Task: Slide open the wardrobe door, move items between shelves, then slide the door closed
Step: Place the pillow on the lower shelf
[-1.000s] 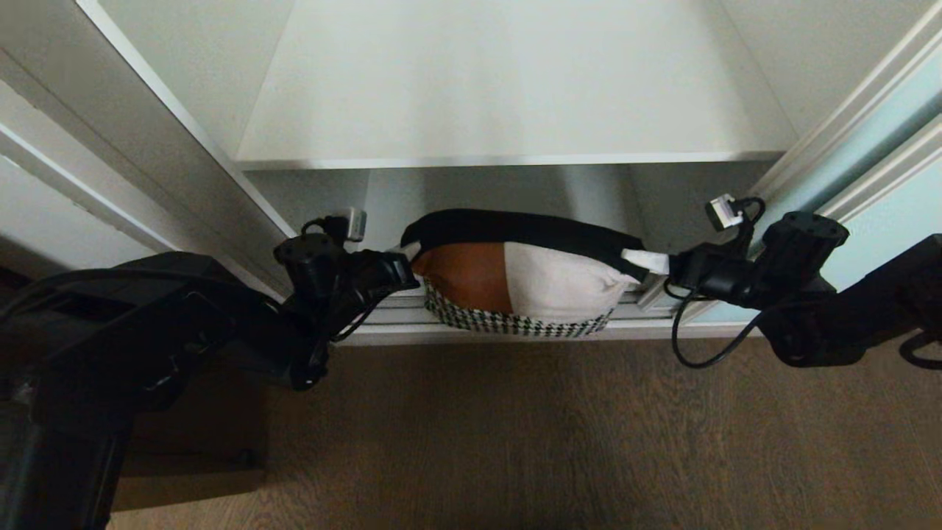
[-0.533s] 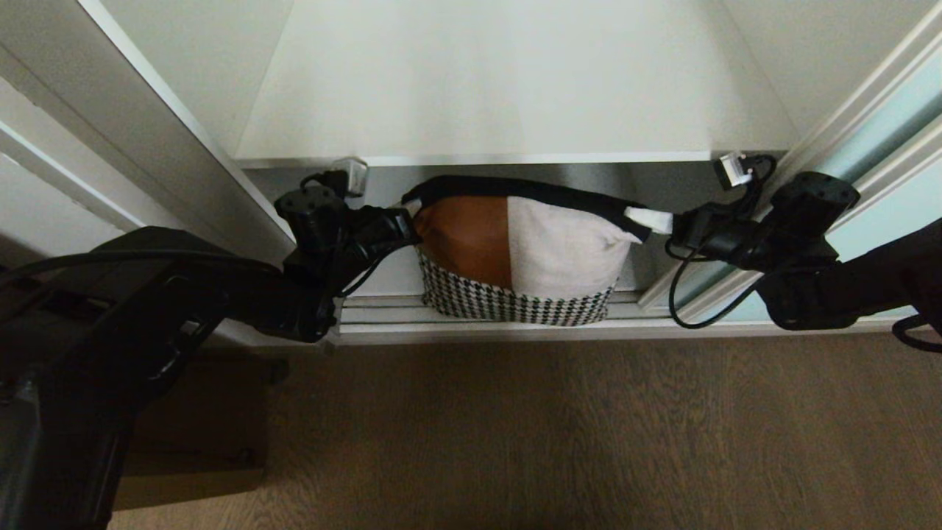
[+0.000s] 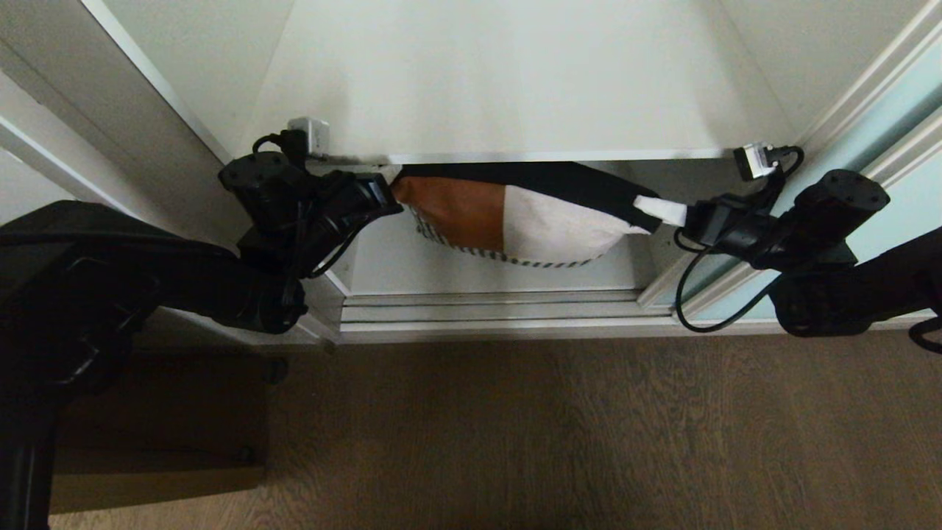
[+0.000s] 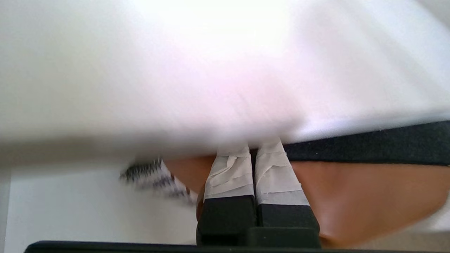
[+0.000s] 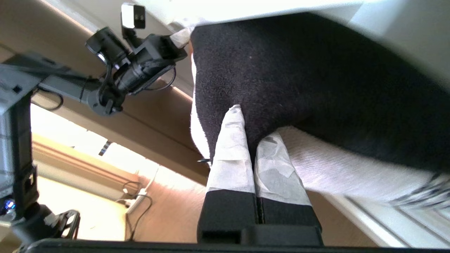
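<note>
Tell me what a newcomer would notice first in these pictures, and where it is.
The eye goes to the folded fabric bundle, black, orange and white with a houndstooth layer beneath, hanging in the open wardrobe just under the front edge of the white shelf. The left hand is shut on its orange end, the right hand on its opposite end. The aqua sliding door stands at the right.

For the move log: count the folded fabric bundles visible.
1, held between the hands below the white shelf: black, orange and white on top, houndstooth layer peeking underneath. More may be hidden.
</note>
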